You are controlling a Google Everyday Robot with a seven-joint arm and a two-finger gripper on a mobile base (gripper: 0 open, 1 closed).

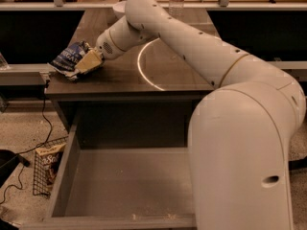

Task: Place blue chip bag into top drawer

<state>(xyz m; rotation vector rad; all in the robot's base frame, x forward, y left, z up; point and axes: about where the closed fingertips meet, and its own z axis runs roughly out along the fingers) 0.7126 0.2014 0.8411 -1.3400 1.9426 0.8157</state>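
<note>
Early yet: the end effector touches the blue chip bag on the surface, its grip unclear; the top drawer stands open.

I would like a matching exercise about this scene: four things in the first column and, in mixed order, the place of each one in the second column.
Things
1. blue chip bag
2. gripper
3. top drawer
4. brown snack bag

Places
A. in a wire basket on the floor
B. pulled out, below the tabletop
C. on the tabletop's near corner, at the picture's left
D. right against the blue chip bag

Pairs: 1-C, 2-D, 3-B, 4-A
</note>
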